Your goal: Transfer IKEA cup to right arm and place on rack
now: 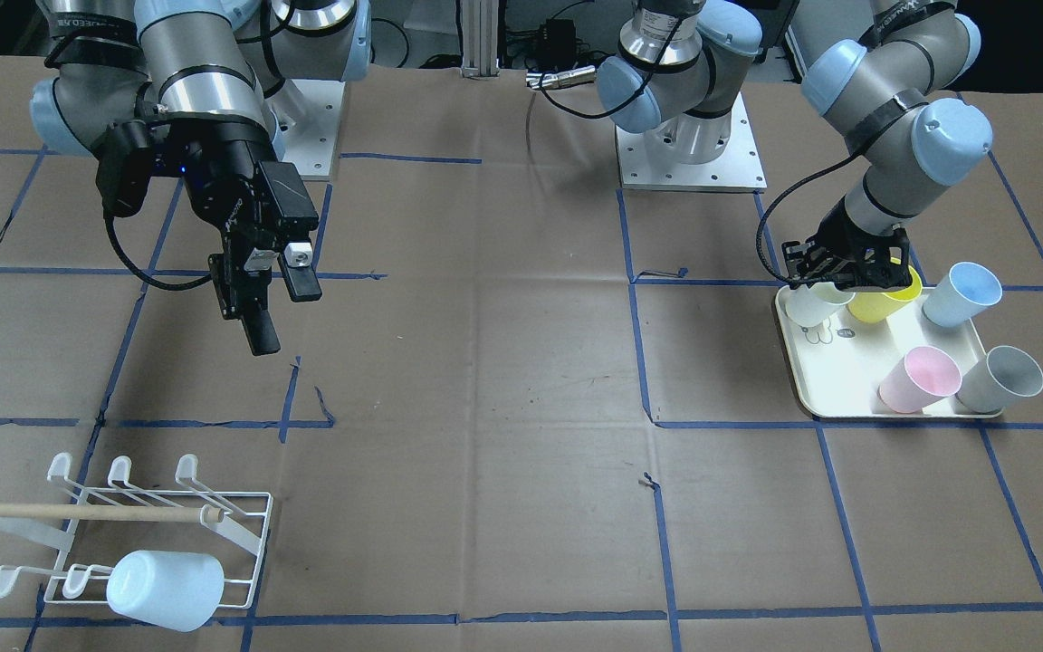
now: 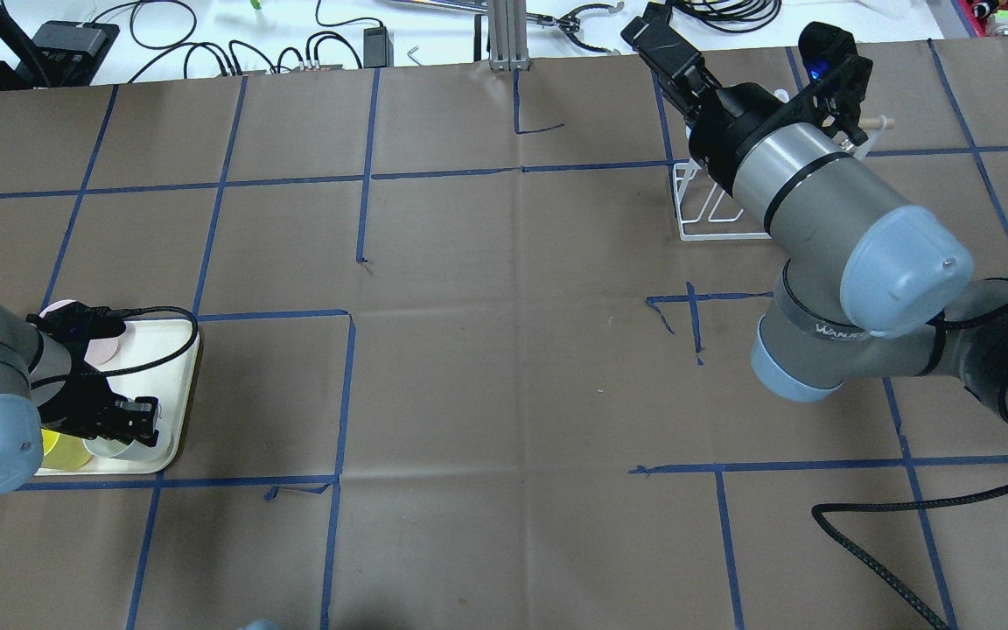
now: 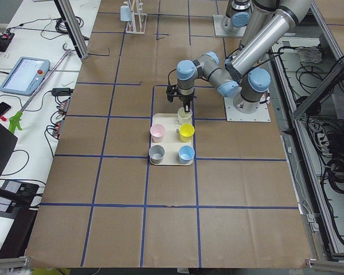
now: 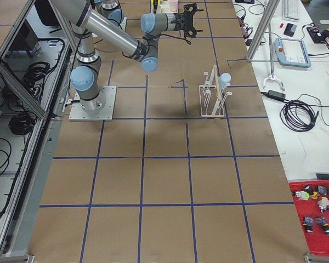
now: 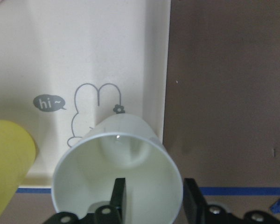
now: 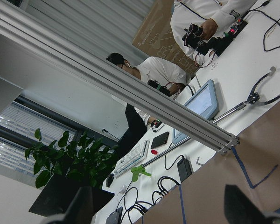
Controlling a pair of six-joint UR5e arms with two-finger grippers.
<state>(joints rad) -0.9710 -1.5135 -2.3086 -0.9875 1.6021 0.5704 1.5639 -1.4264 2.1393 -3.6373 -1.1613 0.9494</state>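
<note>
Now the left claw [image 5: 155, 185] straddles the rim of the white cup [image 5: 116, 154], one finger inside, one outside, jaws parted and not pinching the wall. That cup stands mouth up in a corner of the tray [image 5: 84, 56], just beside a yellow cup [image 5: 9, 154]. Well apart from the tray, the right claw [image 1: 279, 303] hangs open and empty above the tabletop [image 1: 503, 362]; the rack [image 1: 87, 512] there carries a blue cup [image 1: 164, 589].

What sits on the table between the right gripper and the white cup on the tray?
Nothing. In the front-facing view, only bare brown paper with blue tape lines lies between the right gripper and the white cup.
</note>
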